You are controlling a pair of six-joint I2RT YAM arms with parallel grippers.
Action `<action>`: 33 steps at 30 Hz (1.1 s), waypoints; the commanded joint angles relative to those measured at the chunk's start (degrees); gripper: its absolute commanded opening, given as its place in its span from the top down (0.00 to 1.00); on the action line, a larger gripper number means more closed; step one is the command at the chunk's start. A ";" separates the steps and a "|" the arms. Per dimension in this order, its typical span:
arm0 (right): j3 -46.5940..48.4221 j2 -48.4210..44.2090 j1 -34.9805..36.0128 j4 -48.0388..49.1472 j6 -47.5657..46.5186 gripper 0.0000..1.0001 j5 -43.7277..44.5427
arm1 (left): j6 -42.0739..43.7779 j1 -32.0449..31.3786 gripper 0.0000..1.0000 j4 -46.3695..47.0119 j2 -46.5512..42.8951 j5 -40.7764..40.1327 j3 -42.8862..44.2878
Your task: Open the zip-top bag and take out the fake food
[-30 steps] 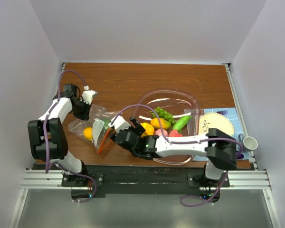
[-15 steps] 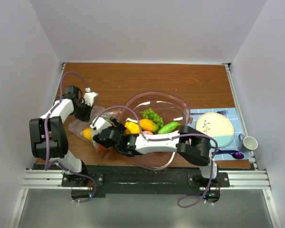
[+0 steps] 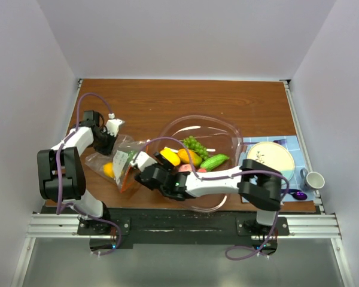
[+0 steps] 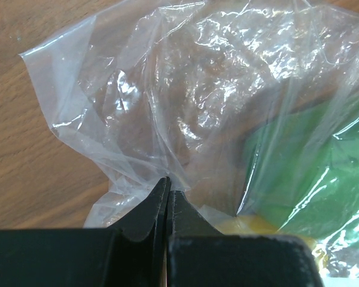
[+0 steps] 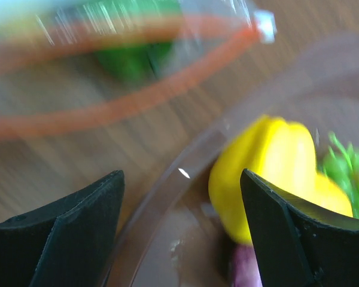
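Note:
The zip-top bag [image 3: 116, 162] lies on the table at the left, its red-orange zip strip [image 3: 129, 177] facing the bowl. It holds a yellow-orange piece [image 3: 109, 170] and a green piece [image 3: 123, 158]. My left gripper [image 3: 105, 142] is shut on the bag's far clear corner [image 4: 167, 182]; the green piece [image 4: 311, 161] and the yellow piece [image 4: 251, 225] show through the plastic. My right gripper [image 3: 157, 160] is open and empty [image 5: 180, 174] over the bowl's left rim. A yellow pepper [image 5: 269, 167] is by its right finger. The zip strip [image 5: 107, 113] is blurred ahead.
The large clear pinkish bowl [image 3: 227, 124] holds the pepper [image 3: 171, 156], an orange fruit [image 3: 190, 155], green grapes [image 3: 193, 144], a cucumber [image 3: 214, 161] and a purple piece [image 5: 246, 270]. At the right lie a blue mat with a plate [image 3: 270, 159], a cup [image 3: 314, 179] and a purple spoon [image 3: 298, 194].
My right arm swung left to the bag's mouth, then drew back a little to the right. The bowl was shoved left with its food. The left gripper kept its hold.

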 commanded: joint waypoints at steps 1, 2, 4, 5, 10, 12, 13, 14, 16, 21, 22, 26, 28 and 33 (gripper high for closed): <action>-8.82 -10.12 -0.38 -2.39 1.59 0.19 4.79 | 1.37 0.42 1.00 1.32 -1.26 -0.02 -0.29; -9.71 -11.45 -0.38 -2.39 1.50 0.19 4.88 | 1.29 0.42 1.00 1.32 -1.00 0.07 -0.29; -9.99 -14.44 -0.38 -2.83 0.98 0.15 4.71 | 1.37 0.34 1.00 1.58 -0.82 -0.02 -0.20; -9.46 -15.33 -0.38 -4.13 0.62 0.13 4.71 | 1.29 0.34 1.00 1.58 -0.47 0.15 -0.11; -0.88 -17.36 0.41 -7.13 -1.75 0.02 2.87 | 1.20 0.42 1.00 1.41 -0.38 0.16 0.33; 3.18 -15.69 0.67 -8.27 -2.10 0.01 0.59 | 1.11 0.34 1.00 1.23 -0.21 0.07 0.50; 7.20 -14.82 0.76 -9.58 -2.10 0.02 -0.29 | 1.20 0.42 1.00 1.14 -0.12 -0.02 0.76; 8.98 -12.54 0.76 -9.95 -2.10 0.01 -1.69 | 1.20 0.34 1.00 1.14 -0.29 -0.02 0.85; 12.32 -10.34 0.76 -9.25 -2.63 0.04 -2.84 | 1.11 0.42 1.00 0.79 -0.38 -0.28 1.20; 14.89 -2.61 0.76 -4.69 -2.89 0.14 -6.88 | 1.11 0.86 0.38 -2.45 -1.34 0.24 3.92; 15.24 -1.63 0.76 -4.24 -2.81 0.15 -7.24 | 1.28 0.95 0.37 -3.24 -1.69 0.68 4.54; 14.28 1.71 0.50 -1.61 -2.28 0.24 -7.25 | 2.42 2.88 0.18 -8.16 -4.50 2.79 8.93; 12.27 1.54 0.23 -0.20 -1.41 0.26 -7.51 | 3.13 3.76 0.16 -11.06 -5.56 3.76 11.83; 8.56 0.66 -0.82 1.83 -0.17 0.29 -8.47 | 5.24 5.96 0.16 -17.21 -8.20 5.51 17.62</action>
